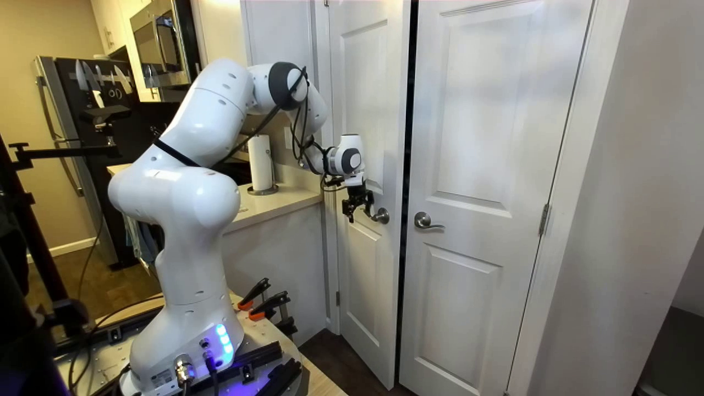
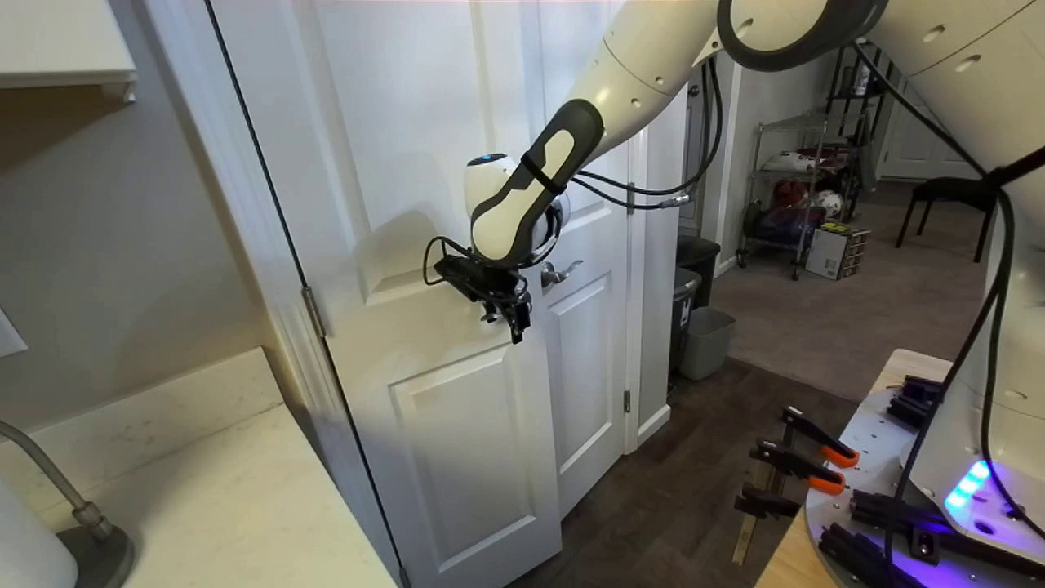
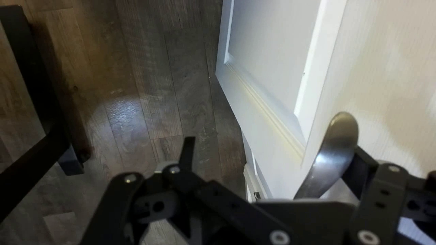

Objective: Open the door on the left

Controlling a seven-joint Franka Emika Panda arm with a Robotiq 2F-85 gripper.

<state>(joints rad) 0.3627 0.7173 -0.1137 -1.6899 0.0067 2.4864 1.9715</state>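
The door on the left (image 1: 366, 110) is tall, white and panelled. It stands slightly ajar, its free edge in front of the neighbouring door; it also shows in an exterior view (image 2: 416, 131) and the wrist view (image 3: 385, 61). It carries a silver lever handle (image 1: 380, 215) on a round base near its right edge. My gripper (image 1: 358, 208) is at this lever, pointing down, also seen in an exterior view (image 2: 506, 318). In the wrist view my gripper (image 3: 272, 156) has its fingers wide apart. The lever (image 3: 330, 156) lies between them, against or very near the right finger, whose tip it partly hides.
A matching white door (image 1: 484, 121) with its own lever (image 1: 424, 221) stands to the right. A counter (image 1: 289, 199) with a paper towel roll (image 1: 261, 162) is beside the left door. The robot's table carries clamps (image 2: 788, 461). A dark frame (image 3: 37, 78) stands on the floor.
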